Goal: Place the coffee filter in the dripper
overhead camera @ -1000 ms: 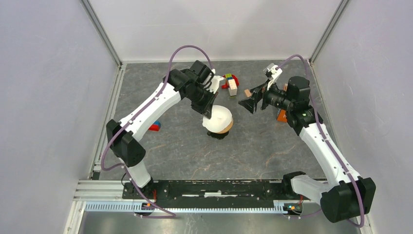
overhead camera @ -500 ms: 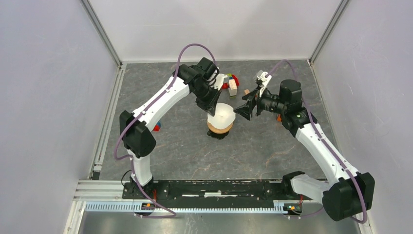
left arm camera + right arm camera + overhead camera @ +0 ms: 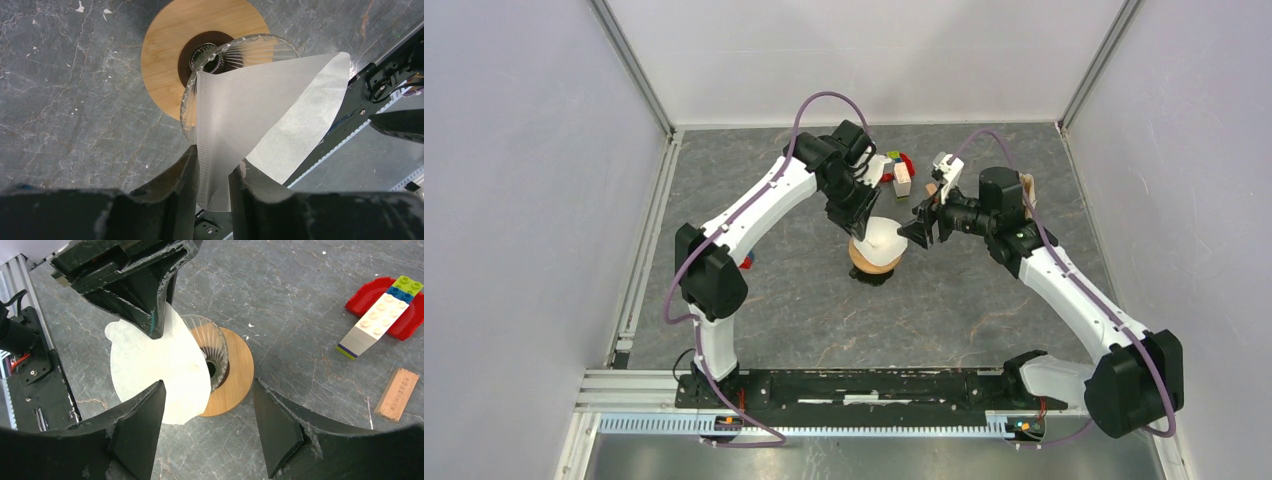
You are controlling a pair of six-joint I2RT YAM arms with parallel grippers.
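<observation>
Two fingers, left gripper: slightly open around the upper edge of the coffee filter, paper loose between the pads.
Right gripper: fingers spread wide, holding nothing; one finger to each side of the dripper in the right wrist view. Contact with it: cannot tell.
Filter position: pointed end down inside the glass funnel, seam lying along the ribbed wall toward the centre hole. Wide edge tilted, standing out above and past the rim toward the near rail. Full seating: cannot tell.
Dripper contents: lower part of the filter.
Dripper build: clear ribbed funnel, tan collar ring around it, black base under it in the top view.
Dripper position: upright on the table, toward the middle, left gripper over it and right gripper just beside it on the right.
Surface: dark grey, marbled, with small white specks.
Loose items: toy blocks in red, white, blue and green at the far side; wooden block near them; red-and-blue block beside the left arm. All apart from the dripper.
Room: pale wall panels at left, back and right; aluminium rail along the near edge, carrying both arm bases.
</observation>
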